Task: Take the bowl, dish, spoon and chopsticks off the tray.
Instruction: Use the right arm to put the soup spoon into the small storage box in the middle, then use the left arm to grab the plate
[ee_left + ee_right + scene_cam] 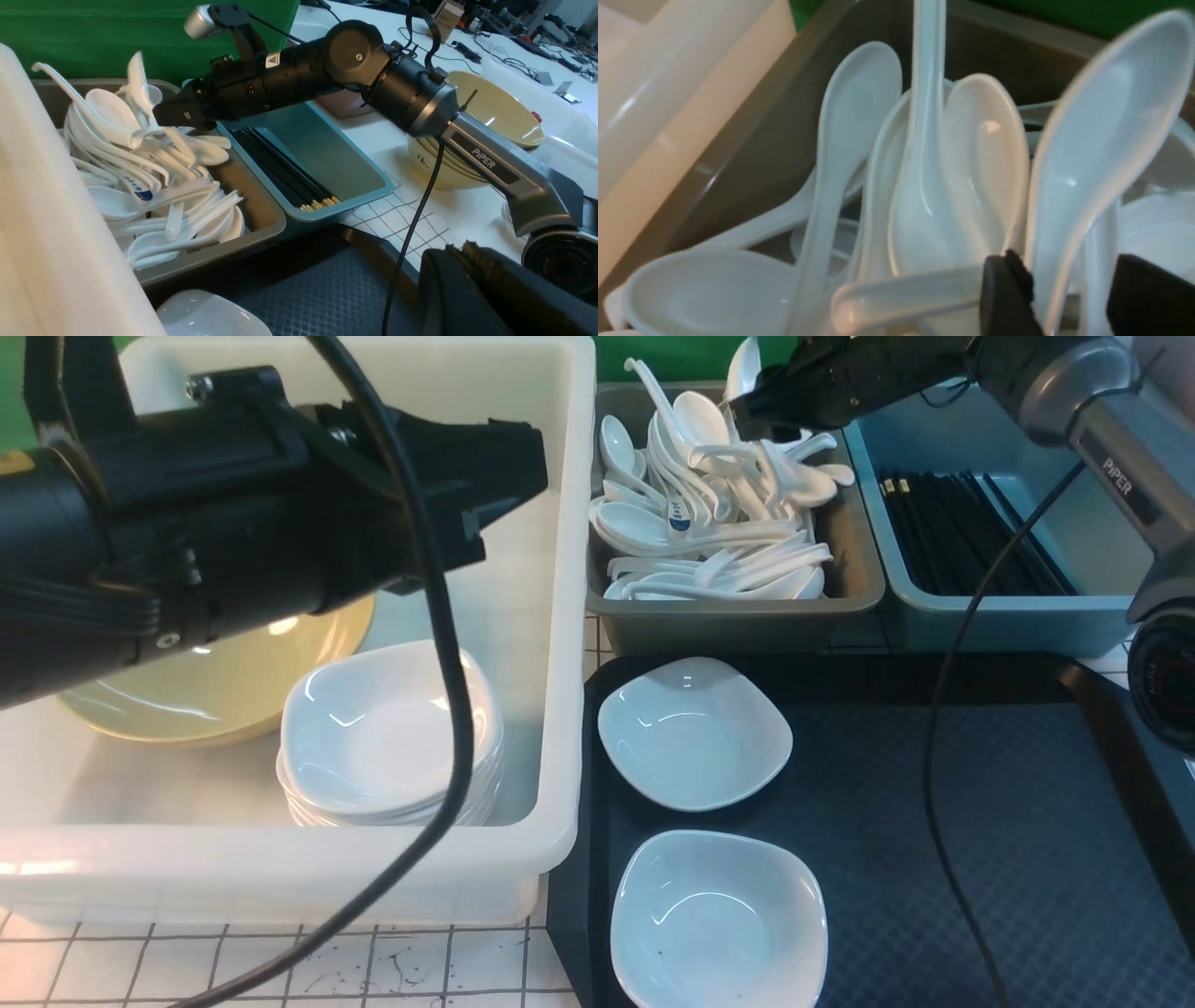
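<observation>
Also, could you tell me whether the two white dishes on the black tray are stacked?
No, the far dish and the near dish lie apart on the tray.

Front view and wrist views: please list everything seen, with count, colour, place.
Diamond-textured rectangular tray: one, black, front right.
Small squarish glossy dishes: two, white, on tray.
Large plastic tub: one, white, left of tray.
Stacked squarish dishes: one stack, white, in tub.
Wide glossy bowl: one, mustard-yellow, in tub.
Rectangular bin: one, grey, behind tray.
Glossy soup spoons: many, white, piled in grey bin.
Second bin: one, blue, right of grey bin.
Thin chopsticks: several, black, in blue bin.
Stacked bowls: several, yellow, beside right arm.
Left gripper: black, shut, above tub.
Right gripper: black, jaws apart around an upright white spoon, over grey bin.
</observation>
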`<state>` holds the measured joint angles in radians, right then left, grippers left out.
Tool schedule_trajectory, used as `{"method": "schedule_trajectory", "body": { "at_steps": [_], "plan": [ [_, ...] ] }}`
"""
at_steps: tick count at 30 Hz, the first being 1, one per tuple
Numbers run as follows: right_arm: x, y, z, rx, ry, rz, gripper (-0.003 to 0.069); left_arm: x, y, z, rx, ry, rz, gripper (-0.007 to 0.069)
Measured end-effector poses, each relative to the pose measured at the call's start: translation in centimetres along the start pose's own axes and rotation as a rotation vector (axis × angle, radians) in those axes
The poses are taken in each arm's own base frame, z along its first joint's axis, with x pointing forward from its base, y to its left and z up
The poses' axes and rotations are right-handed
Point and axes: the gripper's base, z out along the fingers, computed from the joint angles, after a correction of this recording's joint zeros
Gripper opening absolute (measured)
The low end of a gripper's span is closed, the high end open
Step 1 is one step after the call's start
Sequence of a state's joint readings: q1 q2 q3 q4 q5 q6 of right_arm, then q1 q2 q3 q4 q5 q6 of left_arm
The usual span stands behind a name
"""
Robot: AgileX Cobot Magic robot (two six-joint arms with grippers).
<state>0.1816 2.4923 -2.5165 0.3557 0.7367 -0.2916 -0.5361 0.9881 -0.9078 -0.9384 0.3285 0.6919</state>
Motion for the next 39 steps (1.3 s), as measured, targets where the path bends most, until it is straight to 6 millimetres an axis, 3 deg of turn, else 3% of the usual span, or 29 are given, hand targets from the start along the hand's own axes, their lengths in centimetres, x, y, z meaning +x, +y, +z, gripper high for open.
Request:
{"method": "schedule_trajectory", "body": {
  "at_steps": [1,4,9,12,16,20,21,23,26,29,32,34,35,39],
  "plan": [
    [0.0,0.2,-0.4,-0.008,0.018,0.006,0.0396,0.0,0.0,0.0,0.004,0.005,0.000,0.0000],
    [-0.2,0.8,-1.7,-0.029,0.071,0.000,0.0475,0.1,-0.1,0.0,0.008,0.010,0.000,0.0000],
    [-1.7,2.8,-7.7,-0.072,0.191,-0.037,0.0482,0.2,-0.2,0.0,0.017,0.020,0.000,0.0000],
    [-2.6,3.8,-11.1,-0.072,0.205,-0.062,0.0414,0.5,-0.4,0.0,0.043,0.052,0.000,0.0000],
    [-4.2,5.0,-16.3,-0.028,0.137,-0.101,0.0246,1.2,-0.9,-0.1,0.107,0.134,0.001,0.0000],
    [-3.6,5.9,-21.6,0.052,0.149,-0.124,0.0079,2.0,-1.2,0.3,0.149,0.214,-0.035,0.0000],
    [-2.8,6.3,-23.7,0.087,0.165,-0.130,0.0055,2.2,-1.1,0.5,0.148,0.232,-0.048,0.0000],
    [-1.7,6.7,-25.9,0.116,0.180,-0.126,0.0036,2.4,-1.0,0.8,0.148,0.251,-0.060,0.0000],
    [3.1,8.4,-32.0,0.145,0.217,-0.109,0.0025,2.2,-0.7,2.3,0.144,0.328,-0.074,0.0000],
    [7.7,9.6,-35.4,0.144,0.243,-0.080,0.0025,2.2,-0.5,3.9,0.140,0.410,-0.091,0.0000],
    [13.6,10.8,-38.8,0.154,0.243,-0.044,0.0025,3.0,-1.1,5.9,0.127,0.513,-0.079,0.0000],
    [15.6,11.2,-40.0,0.160,0.227,-0.038,0.0025,4.0,-1.9,6.9,0.127,0.572,-0.058,0.0000],
    [17.8,11.7,-41.6,0.167,0.192,-0.035,0.0025,5.5,-3.4,7.8,0.136,0.645,-0.005,0.0000],
    [20.9,12.7,-44.9,0.186,0.084,-0.037,0.0027,9.8,-6.9,9.6,0.102,0.814,0.080,0.0000]
  ]
}}
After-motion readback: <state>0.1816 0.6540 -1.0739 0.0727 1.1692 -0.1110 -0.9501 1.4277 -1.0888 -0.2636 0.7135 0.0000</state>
